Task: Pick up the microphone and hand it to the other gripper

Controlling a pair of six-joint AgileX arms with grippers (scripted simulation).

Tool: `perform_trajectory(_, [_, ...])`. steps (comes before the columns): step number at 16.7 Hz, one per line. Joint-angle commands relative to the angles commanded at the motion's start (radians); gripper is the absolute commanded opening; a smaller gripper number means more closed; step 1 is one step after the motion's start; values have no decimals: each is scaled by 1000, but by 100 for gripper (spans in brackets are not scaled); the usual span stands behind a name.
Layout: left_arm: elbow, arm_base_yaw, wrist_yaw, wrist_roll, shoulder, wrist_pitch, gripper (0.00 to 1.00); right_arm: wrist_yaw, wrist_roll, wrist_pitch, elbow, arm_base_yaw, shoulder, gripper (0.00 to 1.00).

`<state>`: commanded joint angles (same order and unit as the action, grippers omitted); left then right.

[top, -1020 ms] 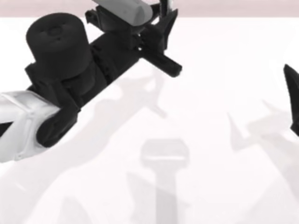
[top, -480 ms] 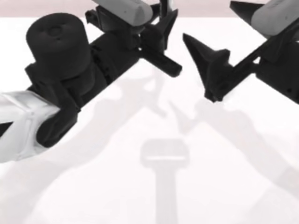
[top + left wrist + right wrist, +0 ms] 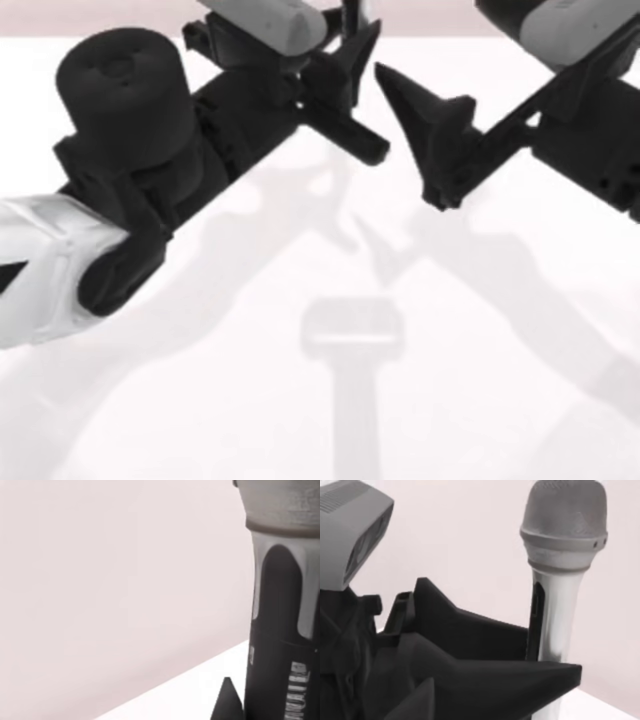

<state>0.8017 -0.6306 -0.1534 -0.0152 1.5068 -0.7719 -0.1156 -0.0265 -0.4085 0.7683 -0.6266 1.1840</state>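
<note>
The microphone (image 3: 560,605) stands upright with its grey mesh head on top. My left gripper (image 3: 345,55) is shut on its black handle at the top middle of the table. In the top view only a sliver of the microphone (image 3: 350,14) shows at the frame's edge. The left wrist view has its handle (image 3: 280,645) close beside one fingertip (image 3: 227,702). My right gripper (image 3: 432,40) is open just right of the left one, one pointed jaw reaching toward the microphone, apart from it. Its second finger is cut off by the frame.
A pale T-shaped shadow (image 3: 352,335) lies on the white table (image 3: 200,400) in the middle. The left arm's black links (image 3: 130,110) and white sleeve (image 3: 40,260) cross the top left. The right arm's links (image 3: 590,130) fill the top right corner.
My right gripper came in from the right edge to beside the left gripper, then edged a little further left. The left arm and the microphone stayed still.
</note>
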Motion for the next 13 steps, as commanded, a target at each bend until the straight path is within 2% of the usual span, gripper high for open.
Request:
perform_trajectory(8, [0,0,0,0,0,0,0,32,1,-76,265,-30,348,100])
perform_trajectory(13, [0,0,0,0,0,0,0,37,1,-85,306,-34,393,100])
